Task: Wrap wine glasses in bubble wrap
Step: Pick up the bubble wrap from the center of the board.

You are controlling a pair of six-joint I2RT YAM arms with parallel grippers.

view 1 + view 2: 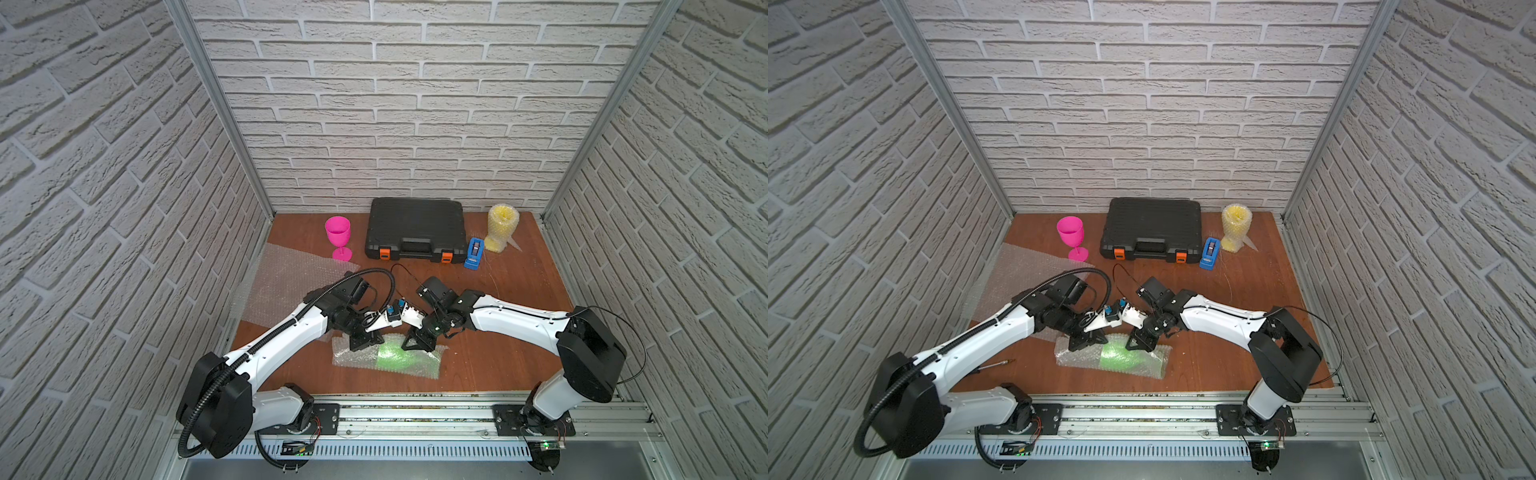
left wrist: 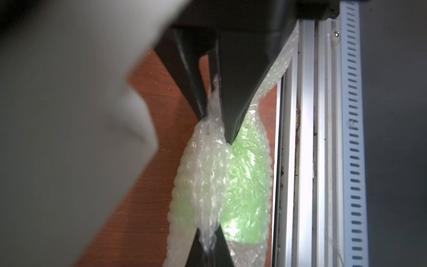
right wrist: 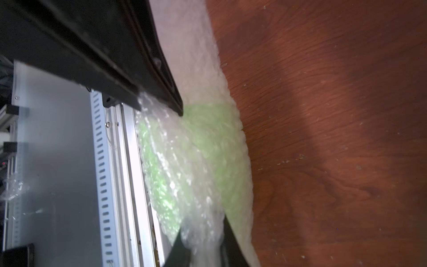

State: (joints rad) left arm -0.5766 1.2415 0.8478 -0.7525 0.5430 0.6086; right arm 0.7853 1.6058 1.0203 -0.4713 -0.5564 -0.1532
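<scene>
The lime green wine glass (image 1: 397, 356) (image 1: 1121, 358) lies on its side near the table's front edge, rolled in bubble wrap (image 1: 353, 358) (image 2: 208, 175) (image 3: 203, 161). My left gripper (image 1: 365, 345) (image 2: 209, 242) is shut on a gathered fold of that wrap. My right gripper (image 1: 417, 344) (image 3: 203, 245) is closing on the same fold a little further along. The pink wine glass (image 1: 338, 237) stands bare at the back left. At the back right the yellow wine glass (image 1: 503, 226) stands inside bubble wrap. A spare bubble wrap sheet (image 1: 286, 286) lies flat at the left.
A black tool case (image 1: 415, 235) sits at the back centre with a blue tape dispenser (image 1: 474, 252) beside it. The aluminium rail (image 1: 415, 411) runs along the table's front edge, close to the green bundle. Brick walls close in three sides.
</scene>
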